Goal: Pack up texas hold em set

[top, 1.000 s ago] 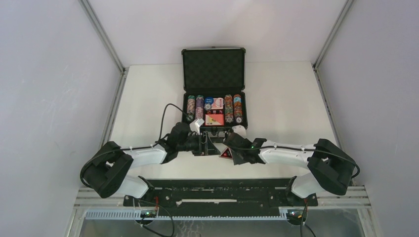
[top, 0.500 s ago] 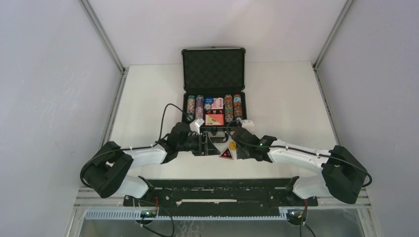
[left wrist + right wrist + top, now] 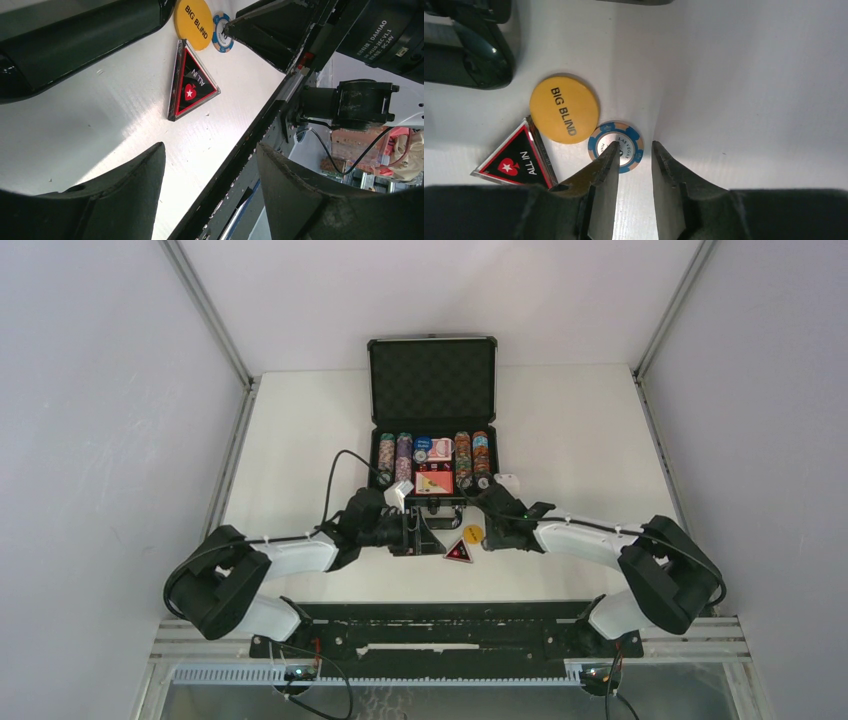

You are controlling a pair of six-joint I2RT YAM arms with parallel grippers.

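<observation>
The black case [image 3: 432,380] stands open at the table's far middle, with rows of chips and red card boxes [image 3: 434,480] in its tray. In front of it on the table lie a yellow BIG BLIND button [image 3: 565,109], a black-and-red ALL IN triangle [image 3: 516,162] and a blue Las Vegas chip [image 3: 616,147]. My right gripper [image 3: 635,145] hovers open just over the chip, its left fingertip above the chip's face and nothing between the fingers. My left gripper [image 3: 210,147] is open and empty, low over the table in front of the case, with the triangle [image 3: 192,85] ahead of it.
The black frame rail [image 3: 450,625] with cables runs along the table's near edge. The two wrists are close together in front of the case. White table surface [image 3: 580,440] lies on either side of the case.
The right gripper has moved off the triangle and the yellow button, toward the case, uncovering both in the top view. The left arm has not moved.
</observation>
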